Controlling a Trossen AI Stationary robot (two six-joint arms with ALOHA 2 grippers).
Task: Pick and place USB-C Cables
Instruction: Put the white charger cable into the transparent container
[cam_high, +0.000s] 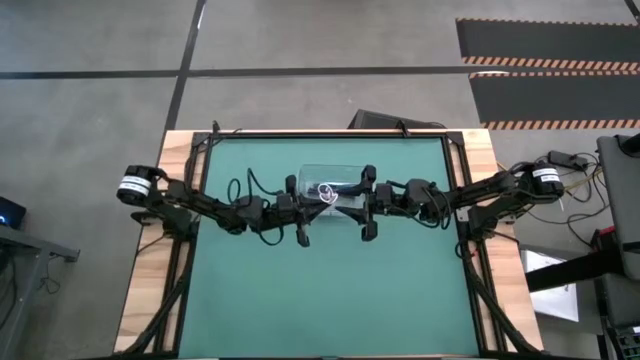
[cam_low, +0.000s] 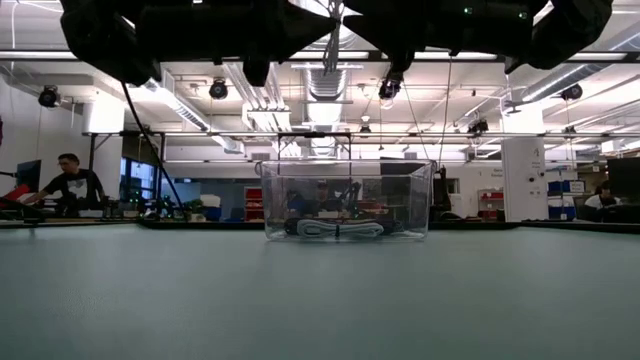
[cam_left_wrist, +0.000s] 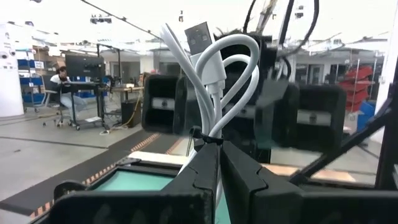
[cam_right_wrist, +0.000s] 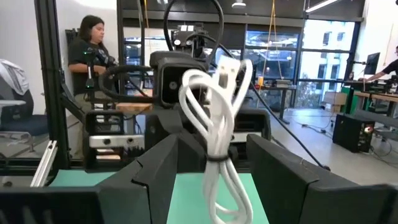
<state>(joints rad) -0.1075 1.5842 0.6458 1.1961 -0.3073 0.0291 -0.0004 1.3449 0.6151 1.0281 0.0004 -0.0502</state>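
One white USB-C cable bundle (cam_left_wrist: 214, 74) is up in the air between both grippers, over a clear plastic box (cam_high: 335, 185) at the table's middle. My left gripper (cam_left_wrist: 219, 149) is shut on it. My right gripper (cam_right_wrist: 214, 165) faces it from the table's right, open, a finger on either side of the bundle (cam_right_wrist: 214, 106) without touching it. In the low view the box (cam_low: 347, 200) stands on the green mat with a teal-grey bundle (cam_low: 335, 229) and darker cables lying on its floor. From above, the white bundle (cam_high: 325, 192) shows as a small coil. My left gripper pinches the white bundle between its two fingers at the dark tie around its middle (cam_left_wrist: 210, 138). The fingers come level from the table's left, across the bundle. The bundle is lifted clear and stands about upright, with loops and a plug (cam_left_wrist: 200, 37) above the fingers and loops (cam_right_wrist: 224, 199) hanging below.
Black frame rails (cam_high: 190, 180) run along the green mat's left, right and far edges. Bare mat (cam_high: 330, 290) lies toward the near edge. Beyond the table are desks, shelves and seated people (cam_low: 70, 185).
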